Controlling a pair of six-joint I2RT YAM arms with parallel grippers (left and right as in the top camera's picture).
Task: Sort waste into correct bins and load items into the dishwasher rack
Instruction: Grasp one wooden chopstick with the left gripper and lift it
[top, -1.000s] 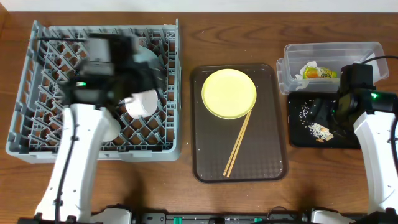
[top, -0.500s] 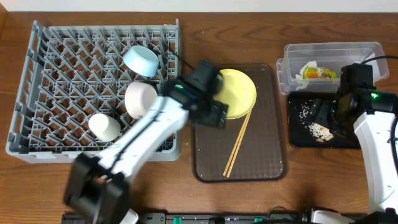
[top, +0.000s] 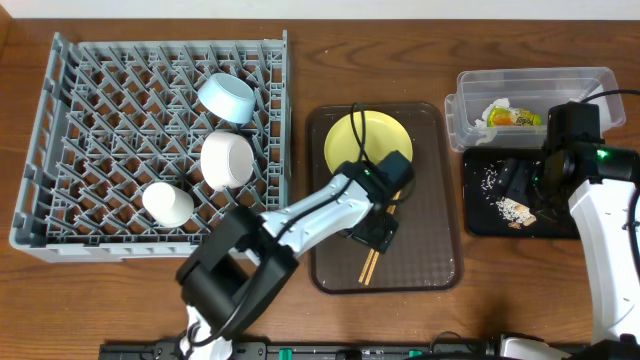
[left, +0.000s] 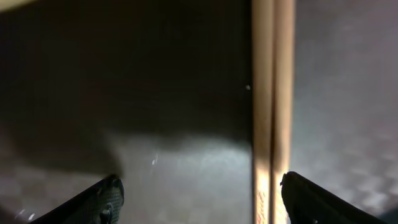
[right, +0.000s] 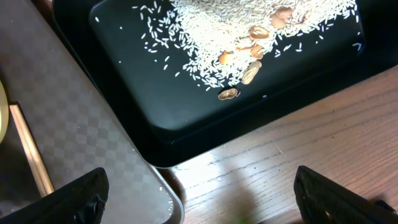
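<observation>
- Rack (top: 170, 38), left: blue bowl (top: 226, 97), white bowl (top: 225, 160) and white cup (top: 168, 203) inside.
- Brown tray (top: 440, 200), centre: yellow plate (top: 350, 145); chopsticks (left: 272, 93) ungripped between wide-spread fingers of left gripper (left: 199, 199).
- Right: wrapper (top: 515, 117) in clear tub (top: 590, 80); rice (right: 217, 37) in black tray (top: 490, 215); right gripper (right: 208, 196) above, fingers wide, empty.

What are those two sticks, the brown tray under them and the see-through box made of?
The chopsticks look like pale unfinished wood or bamboo: matte tan, no shine. The brown tray seems to be moulded plastic, with a fine checkered texture and soft sheen. The clear tub looks like thin transparent plastic; its contents show through.
</observation>
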